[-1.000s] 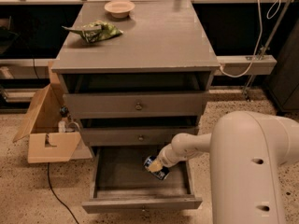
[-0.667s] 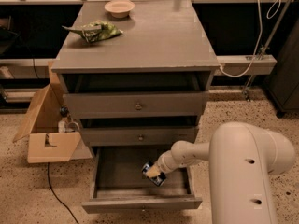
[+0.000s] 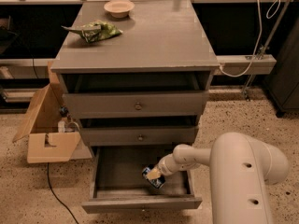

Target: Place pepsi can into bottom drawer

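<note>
The bottom drawer (image 3: 117, 171) of the grey cabinet stands pulled out, a wide shallow grey tray. The pepsi can (image 3: 154, 177), small and dark blue with pale markings, is inside it, right of the middle, low over or on the drawer floor. My gripper (image 3: 154, 173) reaches into the drawer from the right at the end of the white arm (image 3: 187, 157) and is at the can, letting go of it. The fingers are hidden against the can.
A beige bowl (image 3: 118, 7) and a green snack bag (image 3: 96, 31) lie on the cabinet top. The two upper drawers (image 3: 138, 105) have small knobs. An open cardboard box (image 3: 46, 125) and a black cable (image 3: 58, 195) are on the floor to the left.
My gripper with the can has moved lower, deeper into the bottom drawer.
</note>
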You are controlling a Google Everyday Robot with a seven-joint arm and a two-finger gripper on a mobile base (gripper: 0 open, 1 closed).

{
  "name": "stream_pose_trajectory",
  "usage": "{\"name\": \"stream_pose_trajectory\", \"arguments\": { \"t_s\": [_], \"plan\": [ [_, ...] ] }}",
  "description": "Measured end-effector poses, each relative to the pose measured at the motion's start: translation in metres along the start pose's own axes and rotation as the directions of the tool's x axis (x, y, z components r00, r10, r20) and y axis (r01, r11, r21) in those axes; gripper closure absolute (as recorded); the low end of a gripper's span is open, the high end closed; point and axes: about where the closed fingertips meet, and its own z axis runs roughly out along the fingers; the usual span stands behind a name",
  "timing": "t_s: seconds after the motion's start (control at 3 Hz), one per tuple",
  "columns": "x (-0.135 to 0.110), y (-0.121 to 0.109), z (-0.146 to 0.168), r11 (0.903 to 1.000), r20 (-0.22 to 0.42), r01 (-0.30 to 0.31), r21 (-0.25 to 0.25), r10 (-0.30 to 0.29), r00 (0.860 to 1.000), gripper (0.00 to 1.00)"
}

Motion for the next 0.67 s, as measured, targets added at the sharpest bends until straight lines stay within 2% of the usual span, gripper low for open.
{"name": "stream_pose_trajectory", "arguments": {
  "t_s": [0.67],
  "plan": [
    [0.0002,0.0004,0.0002,1.0,0.001,0.0,-0.002,0.0,1.0,0.27]
  ]
}}
